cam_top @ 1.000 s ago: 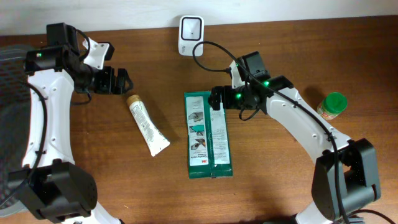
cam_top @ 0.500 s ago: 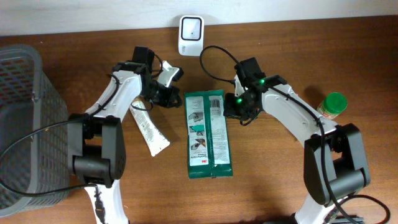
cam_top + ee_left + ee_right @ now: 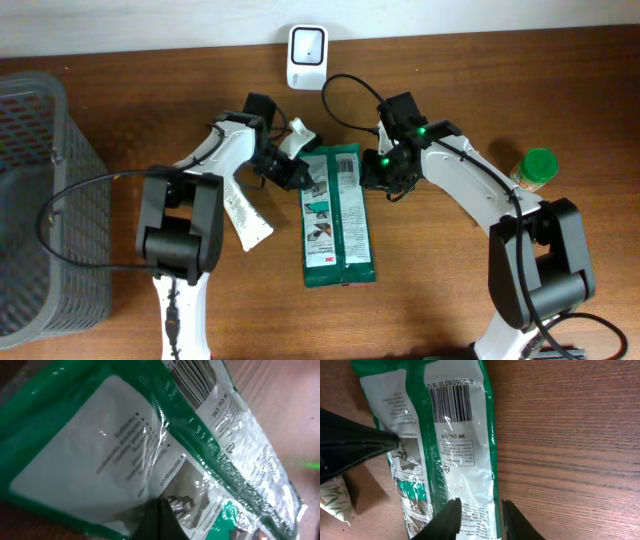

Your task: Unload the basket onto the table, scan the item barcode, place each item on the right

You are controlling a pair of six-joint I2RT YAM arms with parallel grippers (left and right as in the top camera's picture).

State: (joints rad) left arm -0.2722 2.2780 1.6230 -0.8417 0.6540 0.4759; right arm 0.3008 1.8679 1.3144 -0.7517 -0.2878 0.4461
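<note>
Both arms reach inward: the left gripper (image 3: 297, 172), fingers closed tight, touches the 9 o'clock edge of the green package (image 3: 337, 215), and the right gripper (image 3: 372, 175) straddles its 3 o'clock edge with a narrow gap; whether it pinches I cannot tell. The package lies flat mid-table, barcode (image 3: 447, 402) up, with the scanner (image 3: 307, 55) apart at 12, the tube (image 3: 245, 222) near at 9, and bare table (image 3: 420, 290) at 6. Half a second earlier the left gripper was farther toward 9 o'clock, off the package; the right has not moved.
</note>
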